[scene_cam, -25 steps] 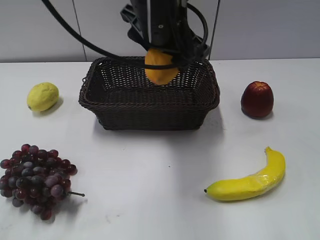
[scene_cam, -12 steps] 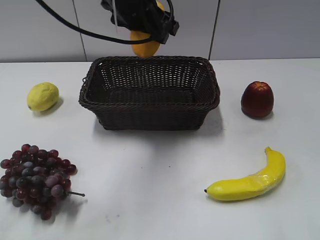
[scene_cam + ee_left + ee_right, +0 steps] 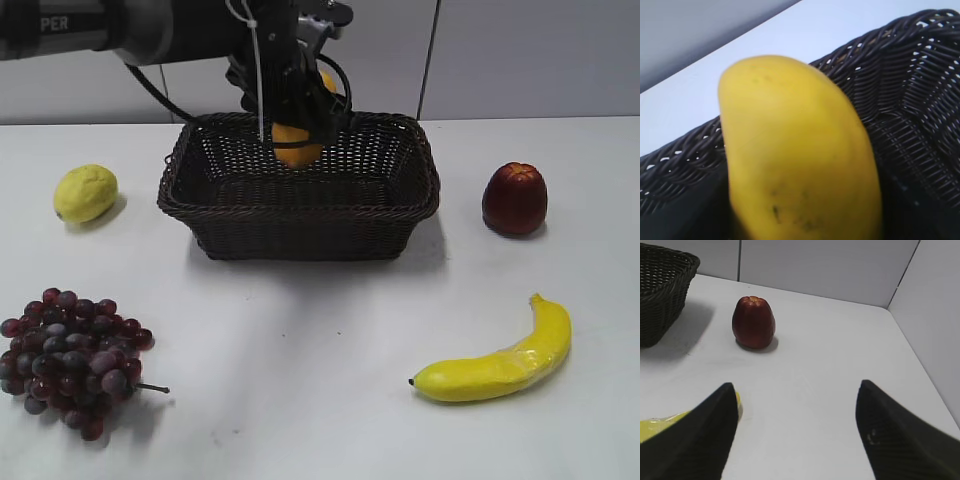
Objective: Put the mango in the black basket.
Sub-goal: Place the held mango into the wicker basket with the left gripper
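The orange-yellow mango [image 3: 297, 148] hangs in my left gripper [image 3: 299, 122], which is shut on it, low over the back middle of the black basket [image 3: 300, 208]. In the left wrist view the mango [image 3: 800, 150] fills the middle and hides the fingers, with the basket's woven wall [image 3: 920, 75] behind it. My right gripper [image 3: 796, 405] is open and empty over the white table, out of the exterior view. The basket's corner [image 3: 660, 270] shows at the far left of the right wrist view.
A lemon [image 3: 85, 193] lies left of the basket and grapes [image 3: 70, 360] at the front left. A red apple [image 3: 514, 198] [image 3: 753, 322] stands right of the basket. A banana [image 3: 497, 365] lies at the front right, its tip [image 3: 655, 425] by my right gripper's left finger.
The left arm moved the mango to the left and down into the basket's back part. Nothing else moved.
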Robot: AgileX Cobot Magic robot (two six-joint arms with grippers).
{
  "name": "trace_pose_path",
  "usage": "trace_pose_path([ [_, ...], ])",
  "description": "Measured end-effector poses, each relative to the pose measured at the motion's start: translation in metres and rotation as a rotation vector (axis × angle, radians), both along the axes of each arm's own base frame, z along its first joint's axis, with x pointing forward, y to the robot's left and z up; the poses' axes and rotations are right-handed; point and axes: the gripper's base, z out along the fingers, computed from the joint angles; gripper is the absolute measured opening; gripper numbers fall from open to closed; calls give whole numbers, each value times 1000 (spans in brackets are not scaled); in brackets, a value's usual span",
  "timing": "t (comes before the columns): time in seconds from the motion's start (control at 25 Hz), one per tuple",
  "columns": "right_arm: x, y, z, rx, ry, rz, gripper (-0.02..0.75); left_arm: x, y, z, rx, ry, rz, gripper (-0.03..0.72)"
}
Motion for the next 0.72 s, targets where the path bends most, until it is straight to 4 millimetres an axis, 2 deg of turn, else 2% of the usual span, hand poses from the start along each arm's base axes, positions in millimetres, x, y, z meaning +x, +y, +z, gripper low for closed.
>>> trace_pose_path([
  [0.08, 0, 0, 0, 0, 0, 0, 566, 0, -1, 0, -6, -3, -1, 589],
  [0.16, 0, 0, 0, 0, 0, 0, 566, 1, -1, 0, -10, -8, -3, 644],
  [0.52, 0, 0, 0, 0, 0, 0, 566, -1, 1, -4, 22, 29, 8, 643],
  [0.72, 0, 0, 0, 0, 0, 0, 566, -4, 7, 4, 85, 92, 40, 630],
])
